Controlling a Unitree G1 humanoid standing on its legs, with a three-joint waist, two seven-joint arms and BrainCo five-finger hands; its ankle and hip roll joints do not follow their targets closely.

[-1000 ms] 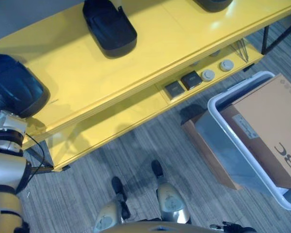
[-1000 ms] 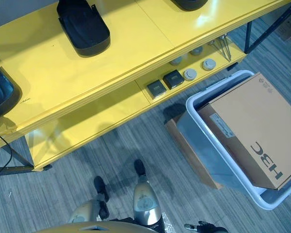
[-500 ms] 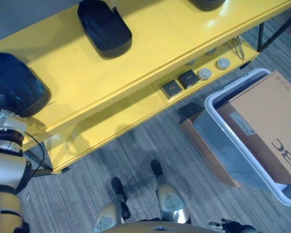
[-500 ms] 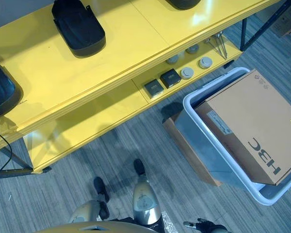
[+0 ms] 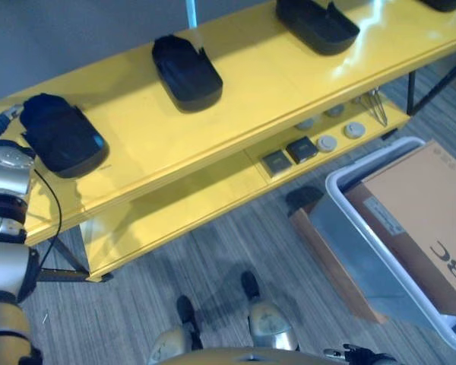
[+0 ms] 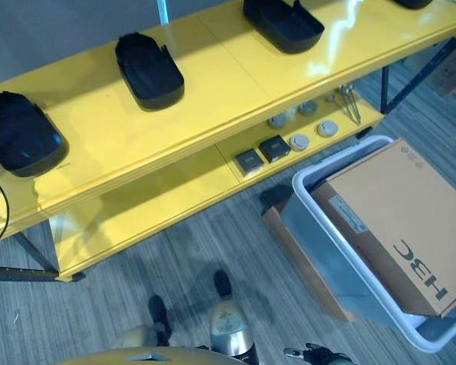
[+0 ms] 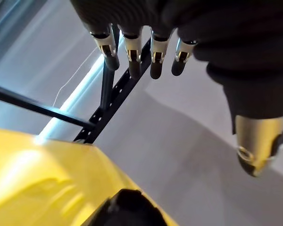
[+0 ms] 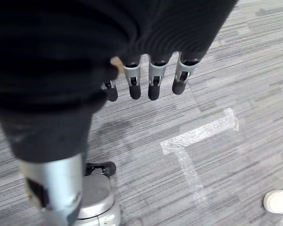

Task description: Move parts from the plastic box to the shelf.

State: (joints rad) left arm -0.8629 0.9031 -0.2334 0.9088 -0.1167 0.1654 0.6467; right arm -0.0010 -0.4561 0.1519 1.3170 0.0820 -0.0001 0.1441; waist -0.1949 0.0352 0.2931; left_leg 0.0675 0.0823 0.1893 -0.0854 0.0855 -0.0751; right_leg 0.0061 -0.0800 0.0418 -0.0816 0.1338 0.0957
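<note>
Four black parts sit on the yellow shelf's (image 6: 213,84) top board across the upper frame: one at far left (image 6: 21,143), one left of centre (image 6: 149,70), one at upper centre (image 6: 283,23), one cut off at the top right edge. The plastic box (image 6: 319,228) stands on the floor at lower right, holding a cardboard carton (image 6: 399,217). The left hand (image 7: 141,42) is held about level, with fingers straight and apart, holding nothing, above the shelf's end. The right hand (image 8: 146,77) is slack and likewise empty, over grey carpet (image 8: 217,155).
</note>
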